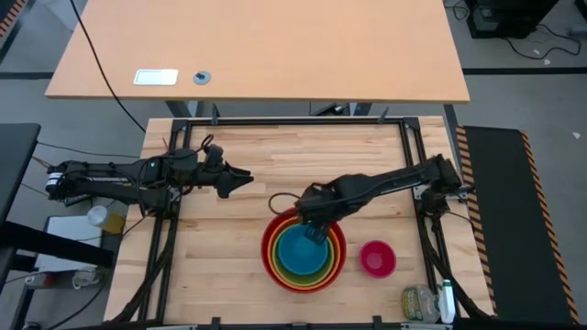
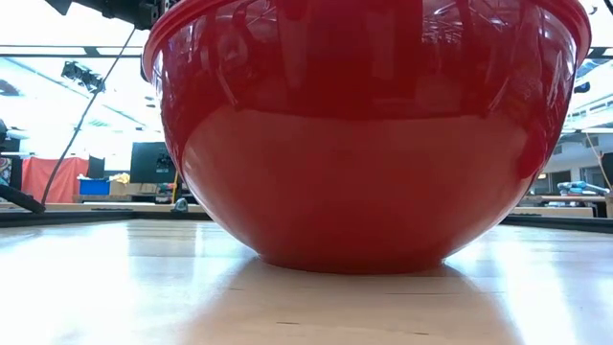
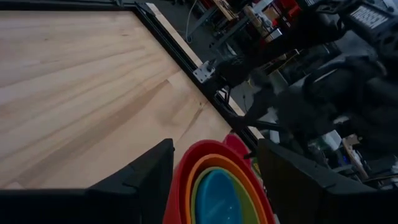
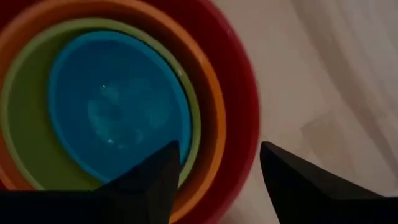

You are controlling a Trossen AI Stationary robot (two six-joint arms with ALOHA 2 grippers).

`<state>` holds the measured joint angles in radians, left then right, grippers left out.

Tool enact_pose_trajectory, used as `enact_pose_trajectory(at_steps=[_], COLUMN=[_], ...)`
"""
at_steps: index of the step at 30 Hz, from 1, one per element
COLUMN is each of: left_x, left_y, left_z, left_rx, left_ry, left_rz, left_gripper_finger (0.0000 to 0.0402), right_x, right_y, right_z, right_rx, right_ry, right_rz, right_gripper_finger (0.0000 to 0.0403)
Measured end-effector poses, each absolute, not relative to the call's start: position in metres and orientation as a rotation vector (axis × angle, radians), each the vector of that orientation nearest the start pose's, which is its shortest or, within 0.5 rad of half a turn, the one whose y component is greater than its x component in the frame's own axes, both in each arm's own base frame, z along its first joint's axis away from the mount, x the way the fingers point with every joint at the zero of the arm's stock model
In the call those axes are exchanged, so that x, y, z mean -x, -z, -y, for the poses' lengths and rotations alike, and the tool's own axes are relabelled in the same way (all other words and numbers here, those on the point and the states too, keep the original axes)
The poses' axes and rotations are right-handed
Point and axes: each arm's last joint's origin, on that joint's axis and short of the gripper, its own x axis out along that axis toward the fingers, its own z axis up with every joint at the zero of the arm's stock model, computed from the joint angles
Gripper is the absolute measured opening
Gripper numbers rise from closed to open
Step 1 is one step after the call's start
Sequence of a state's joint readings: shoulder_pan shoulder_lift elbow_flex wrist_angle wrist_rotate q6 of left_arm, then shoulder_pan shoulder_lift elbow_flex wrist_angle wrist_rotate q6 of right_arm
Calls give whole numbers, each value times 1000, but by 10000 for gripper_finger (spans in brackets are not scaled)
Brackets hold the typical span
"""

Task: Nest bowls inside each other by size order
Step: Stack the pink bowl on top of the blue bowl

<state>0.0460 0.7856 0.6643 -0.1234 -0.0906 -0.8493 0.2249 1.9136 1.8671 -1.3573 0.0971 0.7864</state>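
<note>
From above, four bowls sit nested on the wooden table point(image 1: 211, 275): the red bowl point(image 1: 270, 261) outermost, then the orange bowl point(image 1: 279, 266), the green bowl point(image 1: 326, 268) and the blue bowl point(image 1: 298, 252) in the middle. The pink bowl point(image 1: 377, 258) stands alone just beside the stack, on the right arm's side, so one placement appears to be left. The right gripper point(image 1: 315, 229) hovers over the stack's far rim, and its jaws are too small here to judge. The left gripper point(image 1: 240, 181) waits well apart over bare table.

At table height, the red bowl point(image 2: 364, 134) fills nearly the whole picture, hiding the inner bowls, the pink one and both grippers.

From the left wrist, that arm's jaws stand apart and empty, framing the nested rims of the red bowl point(image 3: 186, 163) and blue bowl point(image 3: 217, 199); the right arm is a dark mass beyond.

From the right wrist, its jaws stand apart, holding nothing, above the blue bowl point(image 4: 112, 102) and green bowl point(image 4: 25, 143). The stack is cut off at the edges and the pink bowl is out of sight.
</note>
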Motion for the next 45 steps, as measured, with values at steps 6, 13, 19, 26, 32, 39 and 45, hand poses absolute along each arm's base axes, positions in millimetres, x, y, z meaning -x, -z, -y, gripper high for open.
enact_pose_trajectory(at_steps=[6,13,19,26,32,39,45], left_x=[-177,-177,-177,-177,-177,-177,-177], left_y=[-297,-297,-297,-296,-296,-297,-297], left_z=[-11,-11,-10,-10,-10,-10,-10], left_rx=[838,838,849,848,837,836,837], left_ry=[-232,-232,-203,-202,-200,-199,-199], left_rz=[-172,-172,-186,-191,-190,-190,-189], left_gripper_finger=[233,233,233,233,233,233,233], right_x=[-361,-379,-363,-328,-282,-241,-224], right_y=[-310,-277,-292,-309,-296,-253,-216], right_z=[-88,-103,-108,-111,-105,-100,-94], right_rx=[-322,-150,-155,-121,-219,-357,-309], right_ry=[446,410,465,416,183,-31,37], right_rz=[-1274,-1308,-1295,-1318,-1459,-1478,-1623], right_gripper_finger=[229,227,216,210,210,210,210])
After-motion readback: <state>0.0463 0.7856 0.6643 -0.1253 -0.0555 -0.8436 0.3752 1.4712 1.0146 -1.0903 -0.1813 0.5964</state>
